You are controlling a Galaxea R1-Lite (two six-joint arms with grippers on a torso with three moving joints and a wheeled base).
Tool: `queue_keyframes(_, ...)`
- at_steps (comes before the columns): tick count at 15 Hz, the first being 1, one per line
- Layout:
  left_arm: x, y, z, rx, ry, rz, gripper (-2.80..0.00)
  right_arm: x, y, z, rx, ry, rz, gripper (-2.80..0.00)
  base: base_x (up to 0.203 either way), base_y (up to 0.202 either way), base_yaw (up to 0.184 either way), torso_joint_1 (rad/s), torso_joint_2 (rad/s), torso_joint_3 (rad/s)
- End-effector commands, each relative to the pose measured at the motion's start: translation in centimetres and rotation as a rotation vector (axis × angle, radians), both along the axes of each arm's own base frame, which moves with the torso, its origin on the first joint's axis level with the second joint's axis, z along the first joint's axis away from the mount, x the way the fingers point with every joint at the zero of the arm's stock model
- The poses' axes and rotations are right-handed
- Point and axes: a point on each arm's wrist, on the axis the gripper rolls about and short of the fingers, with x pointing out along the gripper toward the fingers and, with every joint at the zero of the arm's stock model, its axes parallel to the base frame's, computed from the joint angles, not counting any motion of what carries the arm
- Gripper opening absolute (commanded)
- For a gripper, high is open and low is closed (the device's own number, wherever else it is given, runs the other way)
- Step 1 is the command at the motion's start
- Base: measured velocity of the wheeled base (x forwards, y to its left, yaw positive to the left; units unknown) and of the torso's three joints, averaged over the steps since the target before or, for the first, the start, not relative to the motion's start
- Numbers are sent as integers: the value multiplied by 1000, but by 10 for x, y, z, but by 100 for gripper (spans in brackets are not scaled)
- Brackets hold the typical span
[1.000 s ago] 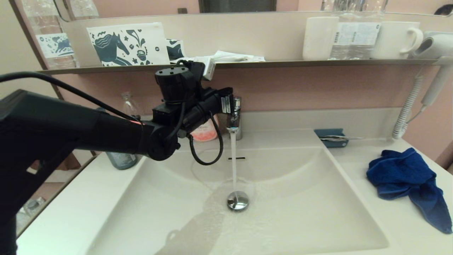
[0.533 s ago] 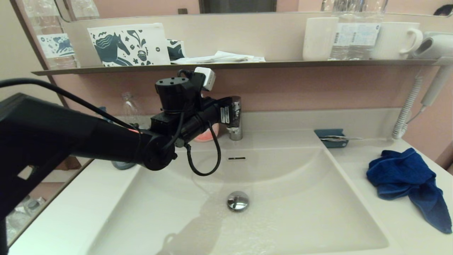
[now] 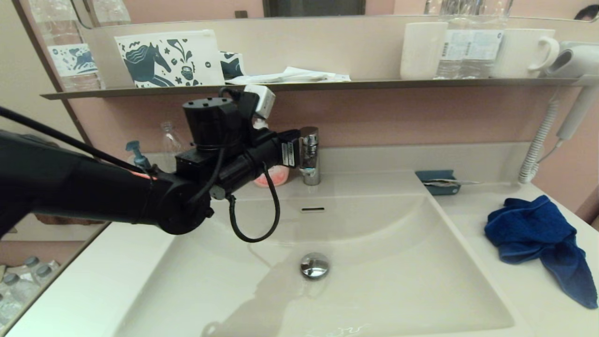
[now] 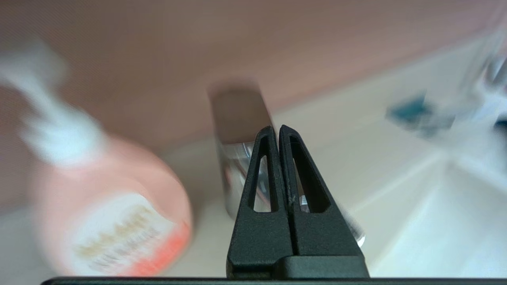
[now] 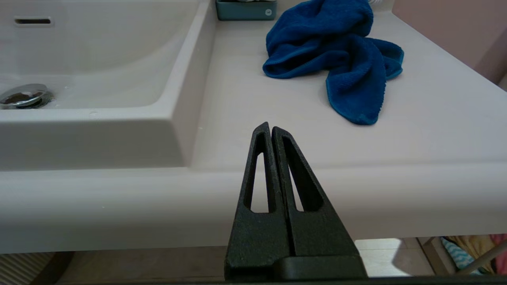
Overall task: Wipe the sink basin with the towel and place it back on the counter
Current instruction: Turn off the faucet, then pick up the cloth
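The blue towel (image 3: 538, 236) (image 5: 336, 51) lies crumpled on the counter (image 3: 468, 217) (image 5: 277, 99) to the right of the sink basin (image 3: 398, 267) (image 5: 103, 55). The basin is wet, with its chrome drain plug (image 3: 314, 265) (image 5: 23, 95) in the middle and an overflow slot (image 3: 312, 209) in its back wall. My left gripper (image 3: 295, 153) (image 4: 275, 128) is shut on nothing, just left of the chrome faucet (image 3: 310, 154) (image 4: 237, 146). No water runs from the faucet. My right gripper (image 5: 270, 126) is shut and empty, low in front of the counter's front edge, out of the head view.
A pink soap bottle (image 3: 270, 177) (image 4: 111, 206) stands left of the faucet. A teal dish (image 3: 438, 182) sits at the counter's back. The wall shelf (image 3: 374, 84) above holds cups, a bottle and a pouch. A hair dryer (image 3: 573, 65) hangs at the right.
The water stream from the faucet has stopped. My left arm has drawn back to the left, away from the faucet. The towel has not moved.
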Motion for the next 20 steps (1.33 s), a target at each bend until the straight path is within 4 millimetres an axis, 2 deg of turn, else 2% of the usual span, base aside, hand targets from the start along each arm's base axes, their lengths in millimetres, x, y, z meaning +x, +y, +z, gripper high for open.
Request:
queue_keyframes(1, -35, 21, 38, -53, -89, 3, -280, 0, 0, 0, 0, 0, 1, -280, 0, 0, 0, 0, 0, 0)
queue_keyframes(3, -67, 38, 26, -24, -40, 3, -280, 0, 0, 0, 0, 0, 1, -280, 0, 0, 0, 0, 0, 0)
queue_keyframes(7, -131, 75, 14, -12, -17, 10, -280, 0, 0, 0, 0, 0, 1, -280, 0, 0, 0, 0, 0, 0)
queue_keyframes(9, -164, 101, 5, -14, -23, 45, -280, 0, 0, 0, 0, 0, 1, -280, 0, 0, 0, 0, 0, 0)
queue_keyframes(13, -204, 151, 3, -48, -102, 226, -280, 0, 0, 0, 0, 0, 1, -280, 0, 0, 0, 0, 0, 0)
queue_keyframes(16, -240, 171, 4, -73, -203, 325, -280, 0, 0, 0, 0, 0, 1, -280, 0, 0, 0, 0, 0, 0)
queue_keyframes(20, -294, 185, -5, -92, -309, 428, -280, 0, 0, 0, 0, 0, 1, -280, 0, 0, 0, 0, 0, 0)
